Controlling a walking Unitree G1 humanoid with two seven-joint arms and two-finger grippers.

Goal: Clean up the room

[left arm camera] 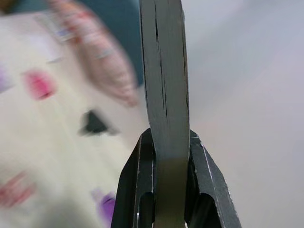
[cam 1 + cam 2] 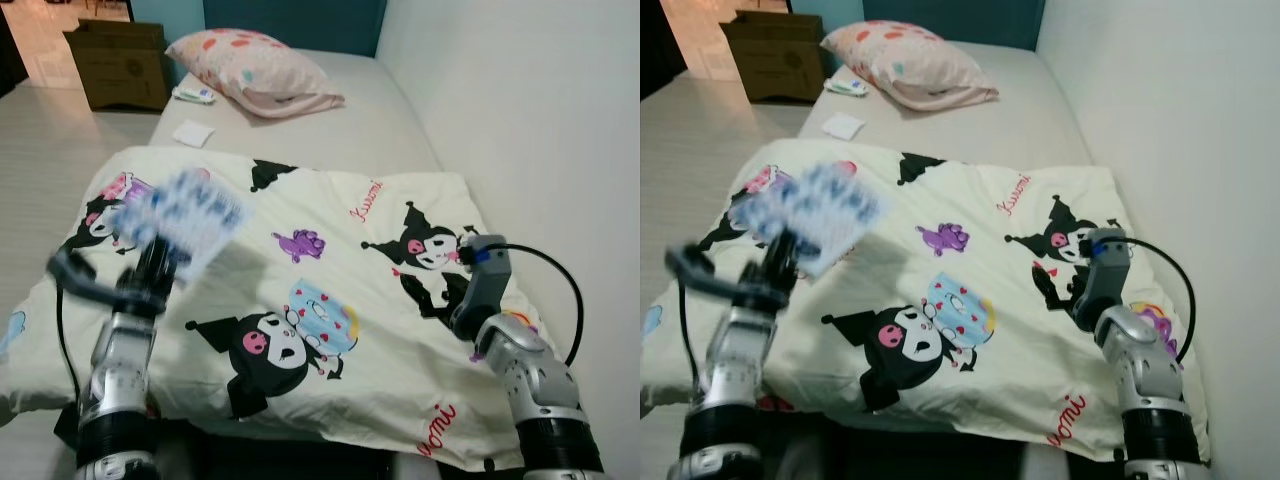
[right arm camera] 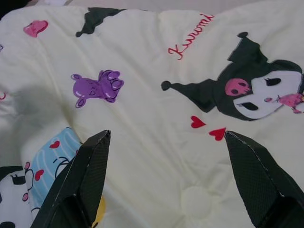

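Nearest, the left tool point(image 2: 158, 262) is clenching a flat blue-patterned book point(image 2: 185, 212) above the cartoon quilt point(image 2: 330, 300); the right tool point(image 3: 166, 175) is hovering released over the quilt. The motion-blurred book may be slipping from so narrow a pinch. The left wrist view is showing its thin edge between the fingers. Farther off, a pillow point(image 2: 255, 68) and white paper point(image 2: 193, 133) are lying on the bed point(image 2: 390, 125).

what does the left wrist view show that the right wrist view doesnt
Left wrist view: the left hand shut on the edge of a thin flat item, the pillow blurred behind. Right wrist view: the right hand open near the red hearts. Shared: the cartoon-print blanket.
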